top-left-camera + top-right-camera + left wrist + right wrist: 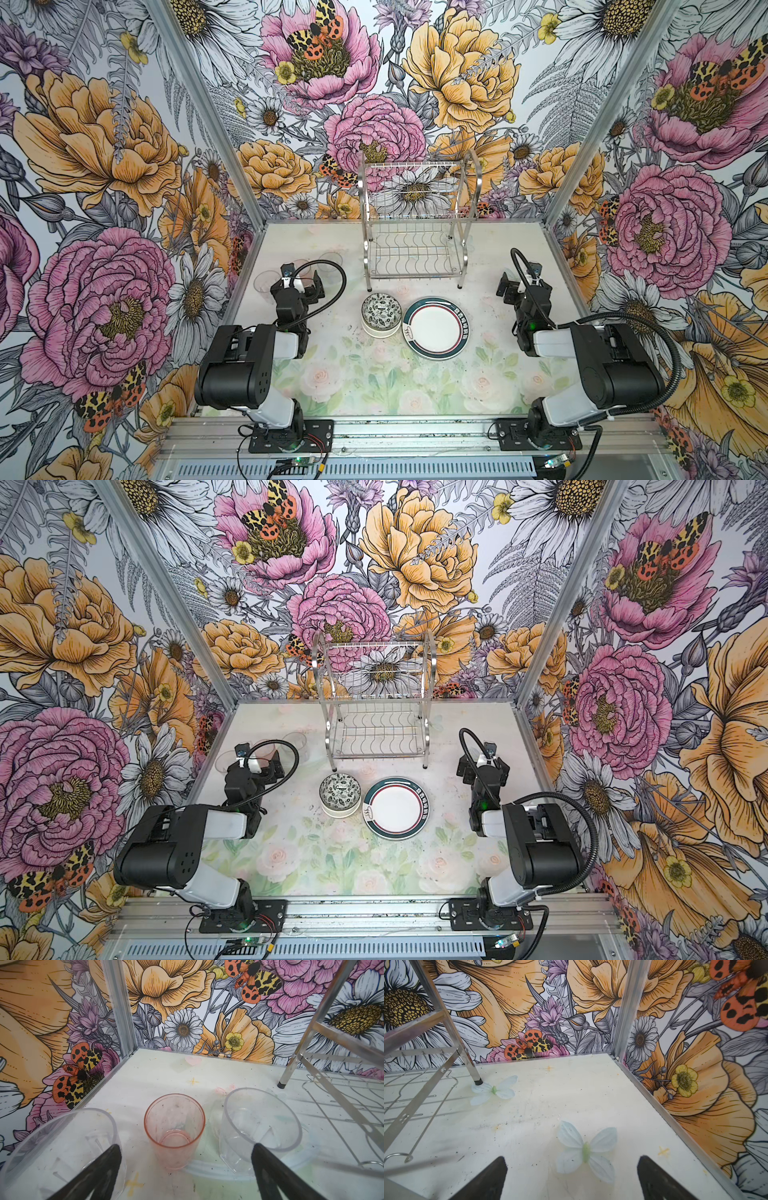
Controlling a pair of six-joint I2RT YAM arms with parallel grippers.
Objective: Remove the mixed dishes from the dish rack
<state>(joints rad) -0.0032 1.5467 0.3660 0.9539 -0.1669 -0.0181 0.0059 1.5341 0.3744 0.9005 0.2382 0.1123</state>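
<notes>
L gripper (186, 1147) fingers wide apart, nothing held, tips flanking translucent pink plastic cup (174, 1126) btwn clear cups (261, 1122). R gripper (572, 1157) same, empty. Shiny chrome two-tier wire dish rack (365, 249) looks empty. Leaf-pattern bowl stack (381, 313) and teal-rimmed plates (435, 328) sit on table (415, 386). Risk: L arm swing clips light cups, topples them.

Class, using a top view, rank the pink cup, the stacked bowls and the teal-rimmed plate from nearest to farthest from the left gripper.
1. pink cup: at the back left, just ahead of the open left gripper.
2. stacked bowls: toward the middle, on the gripper's right.
3. teal-rimmed plate: farther right, beside the bowls.
</notes>
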